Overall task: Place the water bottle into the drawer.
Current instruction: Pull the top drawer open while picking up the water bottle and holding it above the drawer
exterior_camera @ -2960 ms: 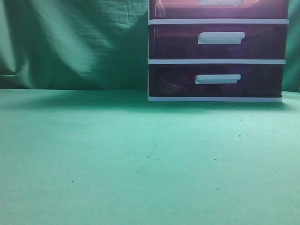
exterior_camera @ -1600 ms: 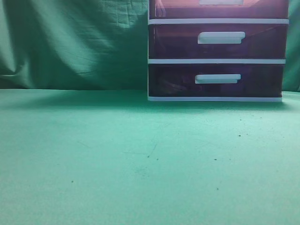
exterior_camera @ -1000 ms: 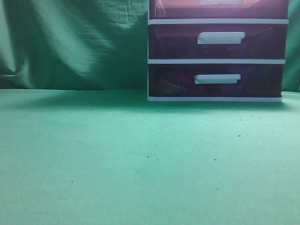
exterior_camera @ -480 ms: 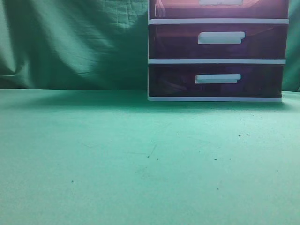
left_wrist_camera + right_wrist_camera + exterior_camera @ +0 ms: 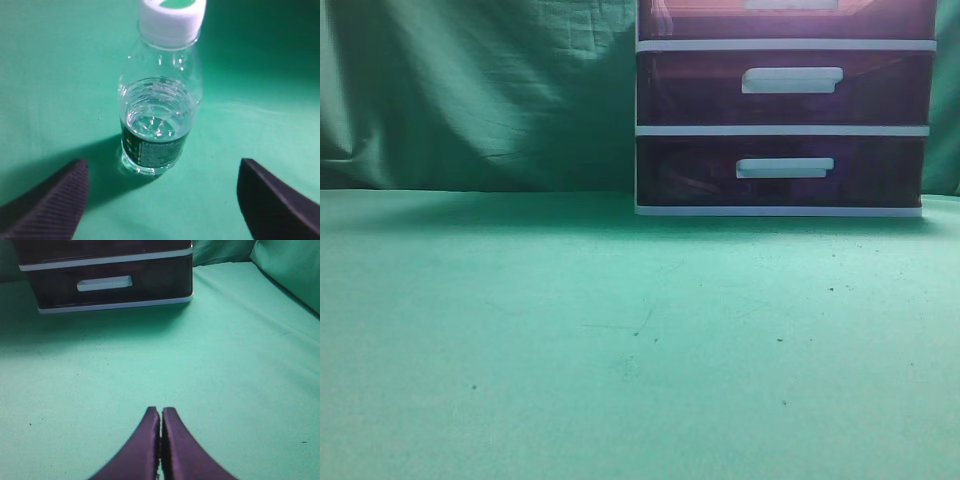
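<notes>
The white-framed three-drawer unit [image 5: 785,110] stands at the back of the green table [image 5: 570,350], against a green cloth backdrop [image 5: 470,90], and it serves as the landmark here. In the exterior view only the lower edge of the drawer [image 5: 790,18], the top tier with its white bar handle, shows at the upper border; what is visible sits flush with the frame, so it appears closed, though the cropping leaves that uncertain. The two lower drawers [image 5: 785,130] below it are shut as well. The task therefore looks to be at its start: nothing has been opened and nothing has been lifted. The water bottle [image 5: 160,105] stands upright on the table, white cap on, partly filled, and appears only in the left wrist view, so its place relative to the unit cannot be told. The left gripper [image 5: 160,197] has its fingers spread wide on either side of the bottle, nearer the camera than it and not touching it. The right gripper [image 5: 161,440] hangs over bare table well in front of the unit, fingers pressed together and holding nothing. Grasping the bottle, opening the drawer and placing the bottle inside all remain to be done.
</notes>
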`<state>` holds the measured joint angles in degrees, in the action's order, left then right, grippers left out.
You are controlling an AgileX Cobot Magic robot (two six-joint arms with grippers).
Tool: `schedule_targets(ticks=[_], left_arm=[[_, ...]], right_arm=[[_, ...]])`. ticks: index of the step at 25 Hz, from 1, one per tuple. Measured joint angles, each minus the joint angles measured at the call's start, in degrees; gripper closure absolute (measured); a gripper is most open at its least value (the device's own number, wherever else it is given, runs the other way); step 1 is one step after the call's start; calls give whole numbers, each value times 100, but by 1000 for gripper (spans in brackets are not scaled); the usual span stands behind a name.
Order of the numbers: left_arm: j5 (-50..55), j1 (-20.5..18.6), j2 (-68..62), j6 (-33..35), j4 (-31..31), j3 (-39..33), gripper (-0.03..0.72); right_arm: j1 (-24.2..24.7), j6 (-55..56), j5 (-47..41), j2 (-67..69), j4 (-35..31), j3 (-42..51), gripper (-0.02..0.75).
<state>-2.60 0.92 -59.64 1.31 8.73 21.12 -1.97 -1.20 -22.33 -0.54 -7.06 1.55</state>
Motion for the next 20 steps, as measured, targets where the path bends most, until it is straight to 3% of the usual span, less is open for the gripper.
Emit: schedule_targets(ticks=[8,20], left_arm=[[-37,0,-766,0,-22,412,111],[-946,0,-2020,0,-22,958,111]], right_arm=[[0,0,0,0,0,0,738],[0,0,0,0,0,0,738]])
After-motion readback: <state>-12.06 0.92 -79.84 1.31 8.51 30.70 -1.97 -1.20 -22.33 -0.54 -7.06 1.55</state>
